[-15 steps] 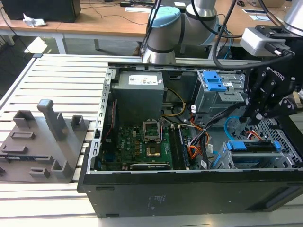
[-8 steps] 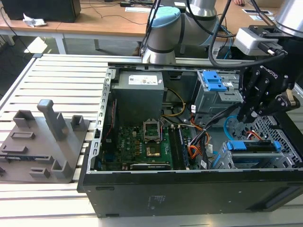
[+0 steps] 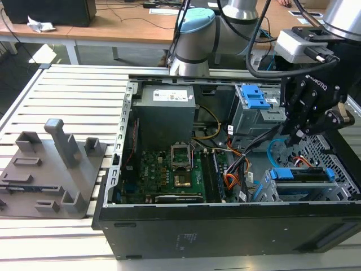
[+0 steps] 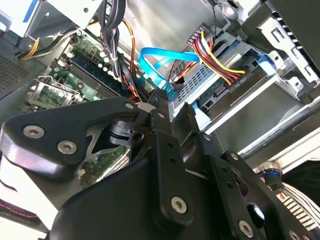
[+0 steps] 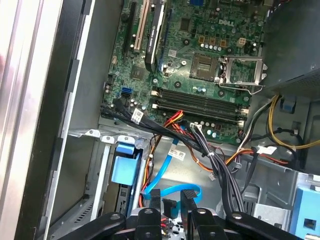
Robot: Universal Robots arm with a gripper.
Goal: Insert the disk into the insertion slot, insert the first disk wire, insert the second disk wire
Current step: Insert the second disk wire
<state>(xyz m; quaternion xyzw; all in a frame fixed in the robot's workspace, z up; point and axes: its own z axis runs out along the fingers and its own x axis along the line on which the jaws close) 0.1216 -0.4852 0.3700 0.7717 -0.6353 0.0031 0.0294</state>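
Note:
The disk (image 3: 302,175), in its blue carrier, sits inside the insertion slot (image 3: 293,193) of the grey cage at the case's front corner on the exterior view's right. The first disk wire (image 4: 216,59), an orange, red and black bundle, runs to the disk's rear edge. My gripper (image 3: 292,139) hangs just above and behind the disk. In both wrist views its fingers (image 5: 156,201) are part open around the dark plug of the second disk wire (image 5: 170,192), whose light-blue loop (image 4: 154,61) curls out ahead of the gripper (image 4: 179,107).
The open computer case (image 3: 169,226) lies on a slatted table. Inside are the motherboard (image 3: 169,172), a grey power supply (image 3: 166,116), a taller cage with a blue latch (image 3: 254,99) and a black cable bundle (image 5: 200,145). A grey fixture (image 3: 51,169) stands at the exterior view's left.

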